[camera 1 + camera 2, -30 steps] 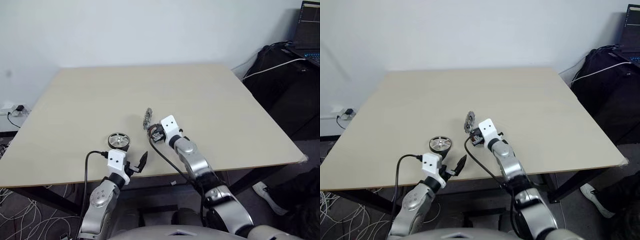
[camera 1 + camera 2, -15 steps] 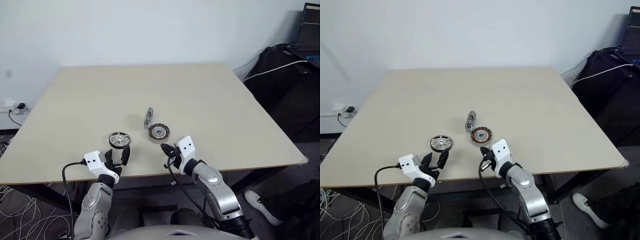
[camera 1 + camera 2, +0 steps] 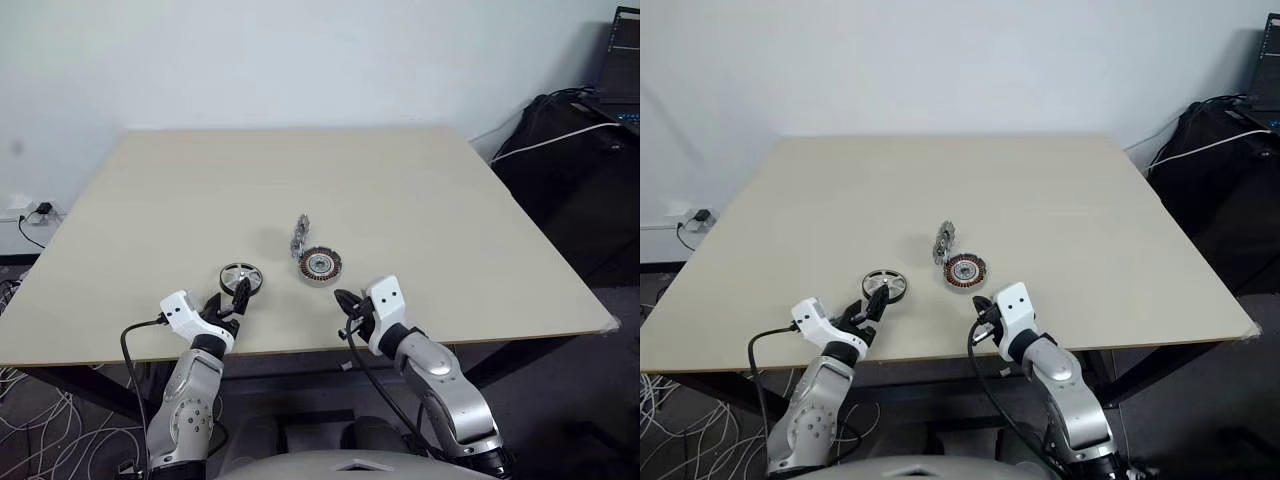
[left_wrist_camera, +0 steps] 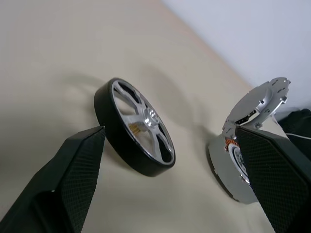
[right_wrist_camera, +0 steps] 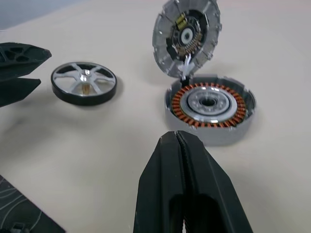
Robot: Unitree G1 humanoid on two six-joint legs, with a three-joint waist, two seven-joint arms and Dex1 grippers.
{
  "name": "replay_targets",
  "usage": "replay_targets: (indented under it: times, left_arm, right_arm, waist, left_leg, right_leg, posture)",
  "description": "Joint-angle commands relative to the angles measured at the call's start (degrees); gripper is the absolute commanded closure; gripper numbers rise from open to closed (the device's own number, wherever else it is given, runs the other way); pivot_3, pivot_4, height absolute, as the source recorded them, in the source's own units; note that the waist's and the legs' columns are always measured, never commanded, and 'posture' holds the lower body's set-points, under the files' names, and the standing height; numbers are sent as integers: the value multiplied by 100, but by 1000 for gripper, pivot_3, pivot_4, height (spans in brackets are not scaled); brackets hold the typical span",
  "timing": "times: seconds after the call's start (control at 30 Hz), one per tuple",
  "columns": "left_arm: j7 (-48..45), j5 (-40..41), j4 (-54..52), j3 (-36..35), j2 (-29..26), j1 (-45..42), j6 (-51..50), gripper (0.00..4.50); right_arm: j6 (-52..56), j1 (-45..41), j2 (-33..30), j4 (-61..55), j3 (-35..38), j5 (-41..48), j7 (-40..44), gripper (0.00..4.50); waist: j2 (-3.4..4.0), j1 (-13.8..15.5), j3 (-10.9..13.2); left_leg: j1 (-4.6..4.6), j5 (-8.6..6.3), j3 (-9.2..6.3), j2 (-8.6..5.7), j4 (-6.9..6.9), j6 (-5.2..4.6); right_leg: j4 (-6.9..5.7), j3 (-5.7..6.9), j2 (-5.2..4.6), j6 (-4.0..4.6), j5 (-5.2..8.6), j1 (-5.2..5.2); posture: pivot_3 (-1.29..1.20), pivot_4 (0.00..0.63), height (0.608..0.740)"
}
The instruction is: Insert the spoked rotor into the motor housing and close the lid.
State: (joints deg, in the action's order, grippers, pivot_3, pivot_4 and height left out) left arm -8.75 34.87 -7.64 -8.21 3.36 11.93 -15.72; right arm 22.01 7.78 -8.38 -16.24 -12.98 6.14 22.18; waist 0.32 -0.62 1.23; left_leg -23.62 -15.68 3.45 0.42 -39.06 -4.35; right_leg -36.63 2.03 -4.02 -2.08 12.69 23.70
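On the beige tabletop [image 3: 420, 200], the round copper-wound motor housing [image 3: 319, 265] lies flat with its silvery round lid [image 3: 299, 235] hinged upright at its far edge. The small silver spoked rotor [image 3: 240, 277] rests left of the housing, with the left hand [image 3: 237, 297] released at its near rim. The right hand [image 3: 345, 304], clenched and empty, hangs just before the housing.
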Motion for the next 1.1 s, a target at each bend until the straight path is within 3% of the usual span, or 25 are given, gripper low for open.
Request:
replay_targets:
  times: [0.03,1.1]
  left_arm:
    - [19,111,28,-18,265,-93,52,0]
    - [476,1186,1162,-501,422,-1208,-662,0]
  right_arm:
    - [0,-58,8,-264,27,86,-41,4437]
    - [-104,-72,110,-200,35,150,-279,4437]
  waist:
    - [-1,-2,0]
    - [-15,9,-2]
  left_leg:
    - [1,0,0,1,-1,0]
    - [7,4,-2,-1,-14,-2]
  right_leg:
    - [-2,0,1,-7,4,0]
    - [-10,0,30,1,-7,-14]
  posture:
    - [0,0,740]
    - [0,0,740]
